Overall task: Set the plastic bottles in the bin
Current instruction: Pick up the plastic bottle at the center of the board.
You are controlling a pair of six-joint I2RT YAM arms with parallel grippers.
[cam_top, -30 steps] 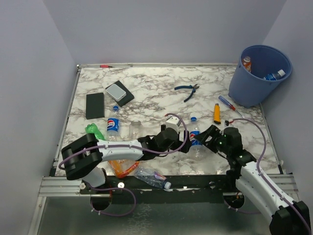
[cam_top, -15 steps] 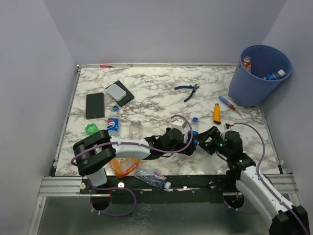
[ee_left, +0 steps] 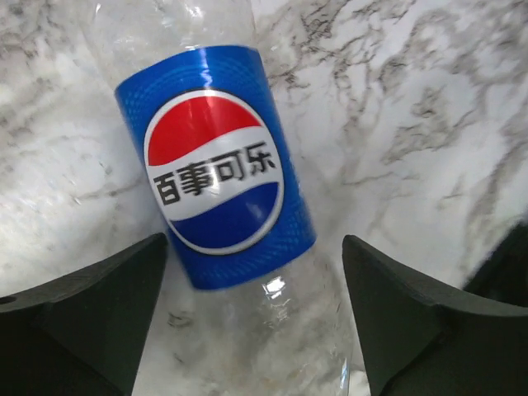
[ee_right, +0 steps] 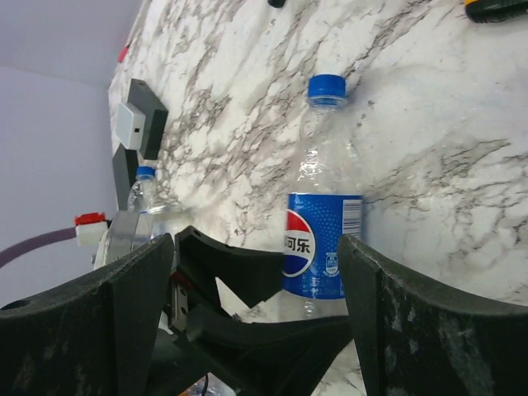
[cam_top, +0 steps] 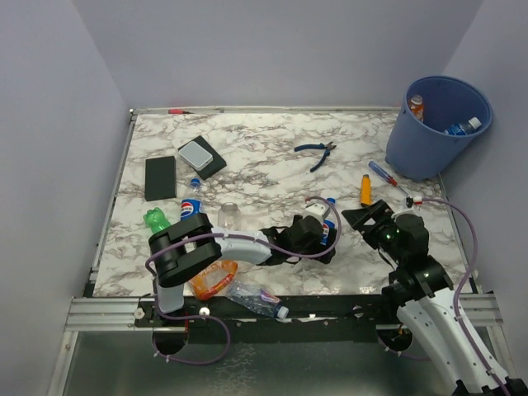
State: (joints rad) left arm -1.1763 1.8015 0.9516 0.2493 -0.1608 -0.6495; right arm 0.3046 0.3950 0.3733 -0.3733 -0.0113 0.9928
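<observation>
A clear plastic bottle with a blue label (cam_top: 329,216) (ee_left: 216,194) (ee_right: 326,223) lies on the marble with its blue cap pointing away. My left gripper (cam_top: 323,241) (ee_left: 256,326) is open and straddles it, one finger (ee_left: 82,322) on each side, not pressing. The right gripper (cam_top: 365,216) (ee_right: 260,330) is open just to the right of it, holding nothing. More bottles lie at the left: blue-labelled (cam_top: 190,208), clear (cam_top: 228,216), green (cam_top: 154,218), orange (cam_top: 210,280), crushed clear (cam_top: 256,299). The blue bin (cam_top: 417,148) at far right holds two bottles.
Blue pliers (cam_top: 315,151), an orange-handled tool (cam_top: 366,191) and a screwdriver (cam_top: 384,173) lie between the arms and the bin. A flat black slab (cam_top: 160,177) and a black box with a grey top (cam_top: 201,157) sit at the far left.
My left gripper slid right until its fingers came around the blue-labelled bottle. The right gripper drew back to the right, off that bottle.
</observation>
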